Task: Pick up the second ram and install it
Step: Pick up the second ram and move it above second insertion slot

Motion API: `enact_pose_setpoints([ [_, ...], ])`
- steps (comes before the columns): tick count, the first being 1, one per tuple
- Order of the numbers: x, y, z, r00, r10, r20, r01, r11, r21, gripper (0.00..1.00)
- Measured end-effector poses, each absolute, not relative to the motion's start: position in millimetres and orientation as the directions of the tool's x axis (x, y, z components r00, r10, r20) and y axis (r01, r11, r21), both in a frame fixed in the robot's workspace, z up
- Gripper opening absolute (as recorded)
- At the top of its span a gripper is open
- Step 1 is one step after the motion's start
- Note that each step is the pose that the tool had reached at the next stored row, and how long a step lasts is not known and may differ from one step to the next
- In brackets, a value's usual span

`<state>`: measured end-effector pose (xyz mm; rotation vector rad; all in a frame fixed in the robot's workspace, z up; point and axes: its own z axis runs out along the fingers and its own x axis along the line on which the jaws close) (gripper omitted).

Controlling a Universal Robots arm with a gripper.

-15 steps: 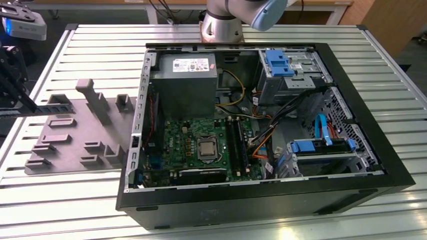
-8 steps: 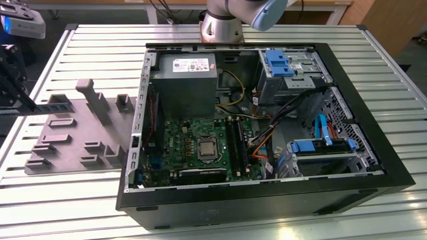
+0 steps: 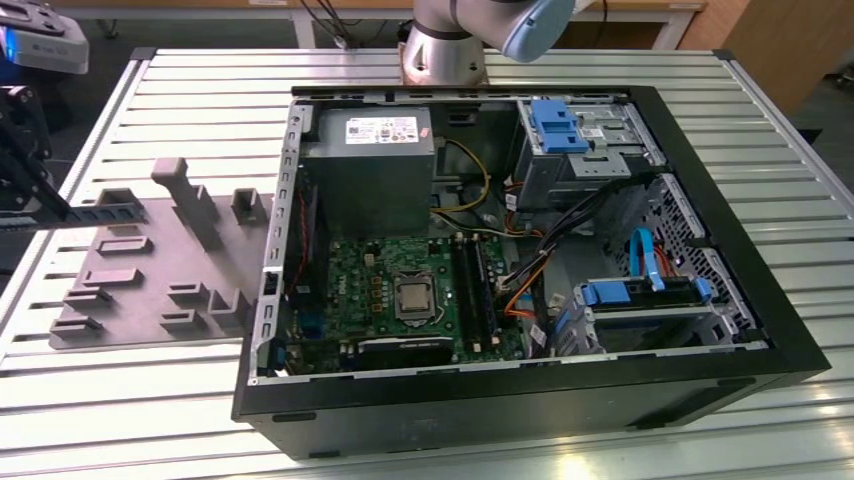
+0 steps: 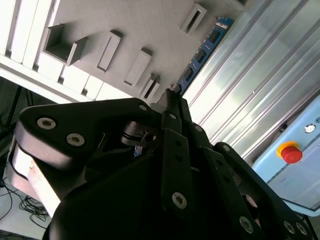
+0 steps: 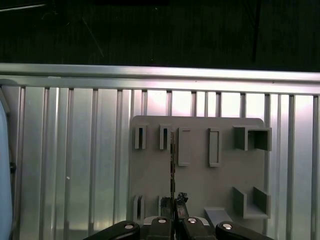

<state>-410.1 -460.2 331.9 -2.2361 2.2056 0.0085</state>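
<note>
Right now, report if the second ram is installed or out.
Out: the gripper holds the second ram at the gray fixture, outside the computer case.

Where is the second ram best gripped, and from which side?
Probably near the middle of one long edge, fingers pinching the two flat faces of the second ram, approaching from above. It is thin and edge-on, so only the faces give broad contact. The gripper seems shut there.

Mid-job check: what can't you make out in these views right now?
- Second wrist view: the gripped part of the ram, hidden behind the gripper.
- First wrist view: ram edge-on, so its faces are unseen.
- Exterior view: gripper cut off at the view's left edge; slots too small to judge latches.
</note>
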Motion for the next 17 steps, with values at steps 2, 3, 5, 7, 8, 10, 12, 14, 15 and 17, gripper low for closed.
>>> enact_pose_setpoints([
  [2, -410.1, -460.2, 332.7, 0.014, -1.000, -0.004, -1.000, -0.014, 0.003, 0.14],
  [3, -410.1, -460.2, 333.0, 0.014, -1.000, -0.004, -1.000, -0.014, 0.003, 0.14],
  [5, -410.1, -460.1, 333.7, 0.014, -1.000, -0.004, -1.000, -0.014, 0.003, 0.14],
  [7, -410.1, -460.1, 334.4, 0.014, -1.000, -0.004, -1.000, -0.014, 0.003, 0.14],
  [8, -410.1, -460.1, 334.8, 0.014, -1.000, -0.004, -1.000, -0.014, 0.003, 0.14],
  [10, -410.1, -460.1, 335.5, 0.014, -1.000, -0.004, -1.000, -0.014, 0.003, 0.14],
  [12, -410.1, -460.1, 336.2, 0.014, -1.000, -0.004, -1.000, -0.014, 0.003, 0.14],
  [14, -410.1, -460.1, 337.0, 0.014, -1.000, -0.004, -1.000, -0.014, 0.003, 0.14],
  [15, -410.1, -460.1, 337.4, 0.014, -1.000, -0.004, -1.000, -0.014, 0.003, 0.14],
  [17, -410.1, -460.0, 338.1, 0.014, -1.000, -0.004, -1.000, -0.014, 0.003, 0.14],
])
